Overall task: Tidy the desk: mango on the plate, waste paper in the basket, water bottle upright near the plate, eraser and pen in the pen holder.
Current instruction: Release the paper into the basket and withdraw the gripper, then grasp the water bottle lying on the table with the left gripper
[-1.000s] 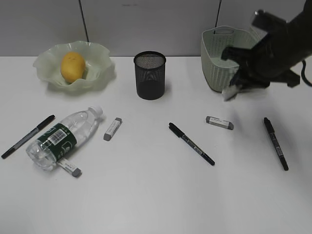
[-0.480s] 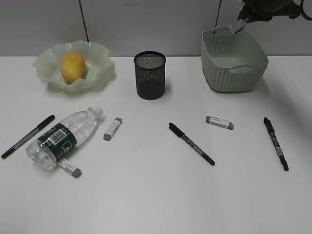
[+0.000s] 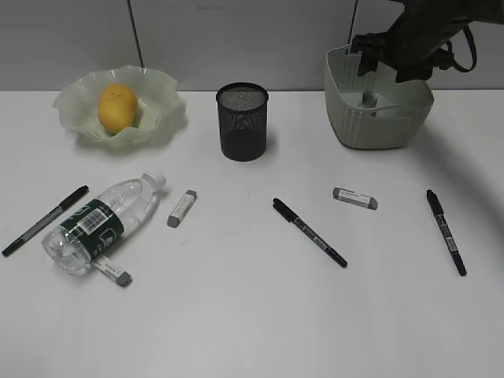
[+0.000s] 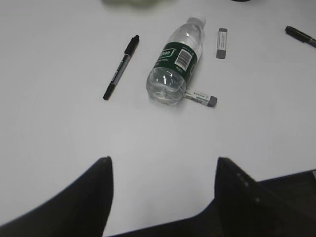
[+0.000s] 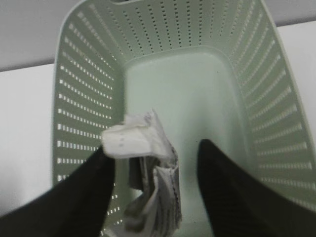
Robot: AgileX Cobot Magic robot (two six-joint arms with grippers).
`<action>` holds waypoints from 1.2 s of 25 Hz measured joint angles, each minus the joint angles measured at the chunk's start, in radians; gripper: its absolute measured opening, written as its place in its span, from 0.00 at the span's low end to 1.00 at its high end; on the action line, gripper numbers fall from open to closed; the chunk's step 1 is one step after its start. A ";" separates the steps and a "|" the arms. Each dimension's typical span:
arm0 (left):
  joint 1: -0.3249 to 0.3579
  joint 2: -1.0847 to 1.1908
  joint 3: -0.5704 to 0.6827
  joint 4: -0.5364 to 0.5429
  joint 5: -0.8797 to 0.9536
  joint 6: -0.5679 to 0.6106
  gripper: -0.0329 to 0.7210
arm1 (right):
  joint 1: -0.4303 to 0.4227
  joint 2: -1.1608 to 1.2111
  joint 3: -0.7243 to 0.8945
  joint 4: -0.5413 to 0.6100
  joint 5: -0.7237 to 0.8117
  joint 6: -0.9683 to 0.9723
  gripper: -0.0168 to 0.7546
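1. Above the basket [image 3: 378, 106] at the far right of the desk [image 3: 252, 315], seen from outside, my right claw [image 3: 394, 55] hangs over the opening, placed there so that anything let go drops inside; from this angle I cannot tell how its jaws stand. The mango [image 3: 117, 107] already lies in the plate [image 3: 161, 98], so I judge that part done. The water bottle [image 3: 102, 222] lies on its side, well apart from the plate, with one eraser [image 3: 113, 272] tucked against its base and another [image 3: 181, 208] just beside its cap end. A third eraser [image 3: 354, 198] and three pens [image 3: 309, 231] lie loose on the desk, and the pen holder [image 3: 242, 122] shows nothing sticking out of it.

2. From my left wrist, my left claw [image 4: 163, 197] has its jaws apart and grips nothing; it waits over bare desk, back from the bottle [image 4: 176, 69], a pen [image 4: 121, 66] and two erasers [image 4: 200, 98], presumably leaving room while the other arm works.

3. From my right wrist, my jaws stand apart with the waste paper [image 5: 145, 177] below them, over the basket's [image 5: 276, 113] floor. It has dropped free and is falling into the basket.
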 joint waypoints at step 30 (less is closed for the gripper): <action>0.000 0.000 0.000 0.000 0.000 0.000 0.68 | 0.001 -0.399 -0.030 -0.005 0.690 -0.292 0.78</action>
